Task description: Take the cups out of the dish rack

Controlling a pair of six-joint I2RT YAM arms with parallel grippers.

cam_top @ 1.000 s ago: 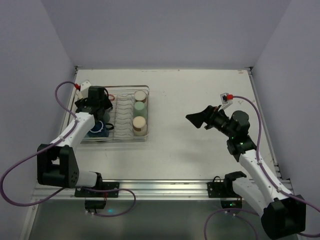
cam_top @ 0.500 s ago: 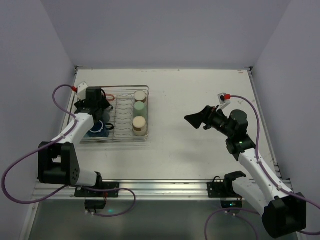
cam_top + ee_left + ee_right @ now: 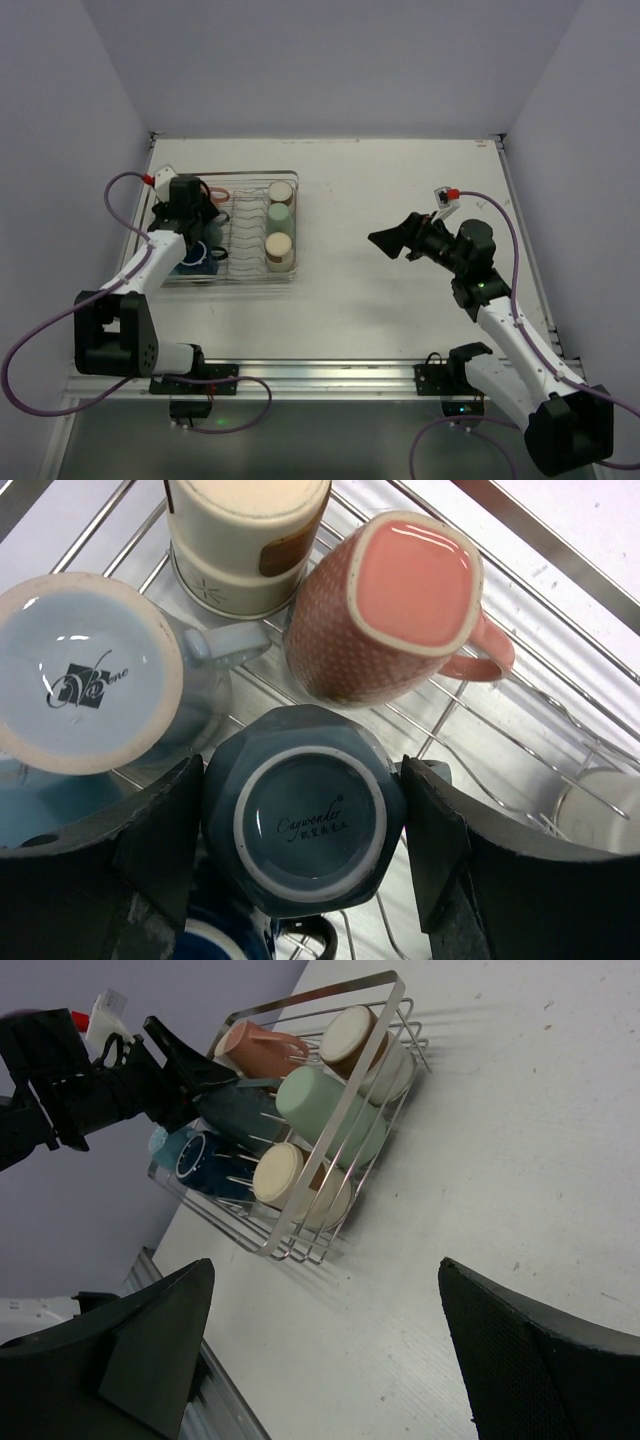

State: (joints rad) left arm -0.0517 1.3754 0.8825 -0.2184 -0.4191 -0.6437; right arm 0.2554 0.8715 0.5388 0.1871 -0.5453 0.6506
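Straddling an upside-down grey-teal mug (image 3: 310, 825) inside the dish rack (image 3: 560, 560), the left gripper (image 3: 303, 770) has its two fingers (image 3: 165, 830) lying flush against opposite sides of the mug. No gap shows on either side, so the jaws are partly closed and clamped on it. The mug's base faces the wrist camera, with a printed mark in its ring.

Just past the fingertips stands a salmon pink mug (image 3: 400, 590), also base up, with its handle pointing off to the right-finger side. Past the left finger sits a light blue mug (image 3: 85, 670), whose handle reaches toward the pink one. Farther ahead of the tool is a beige tumbler (image 3: 245, 530). Behind the held mug, toward the wrist, part of a navy mug (image 3: 225, 945) shows.

The right gripper (image 3: 325, 1265) hangs above the table (image 3: 380, 180), well apart from the rack, its jaws spread wide and holding nothing. The rack lies ahead of it and off to its left-finger side, with a pale green tumbler (image 3: 320, 1105) among the wires.
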